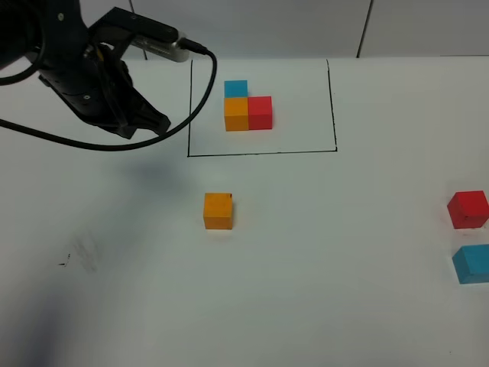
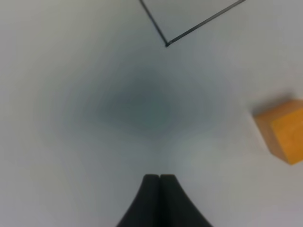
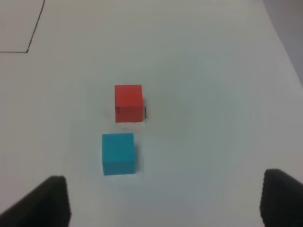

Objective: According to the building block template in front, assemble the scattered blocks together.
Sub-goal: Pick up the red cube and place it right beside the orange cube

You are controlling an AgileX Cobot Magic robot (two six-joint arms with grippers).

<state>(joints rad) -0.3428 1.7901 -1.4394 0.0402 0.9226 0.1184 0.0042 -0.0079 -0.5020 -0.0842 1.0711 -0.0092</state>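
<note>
The building block template (image 1: 248, 107) is a sky-blue, an orange and a red cube in an L, inside a black outline (image 1: 260, 153) at the back. The loose orange cube (image 1: 218, 210) sits in front of the outline and shows in the left wrist view (image 2: 284, 130). The loose red cube (image 1: 467, 209) and sky-blue cube (image 1: 472, 263) sit apart at the right edge, also in the right wrist view (image 3: 128, 103) (image 3: 118, 153). My left gripper (image 1: 157, 122) (image 2: 159, 177) is shut and empty, raised left of the outline. My right gripper (image 3: 163, 201) is open above these two cubes, touching neither.
The left arm's black cable (image 1: 92, 141) hangs over the back left of the white table (image 1: 321, 252). A small dark mark (image 1: 65, 264) lies at the left. A corner of the outline shows in the left wrist view (image 2: 166, 44).
</note>
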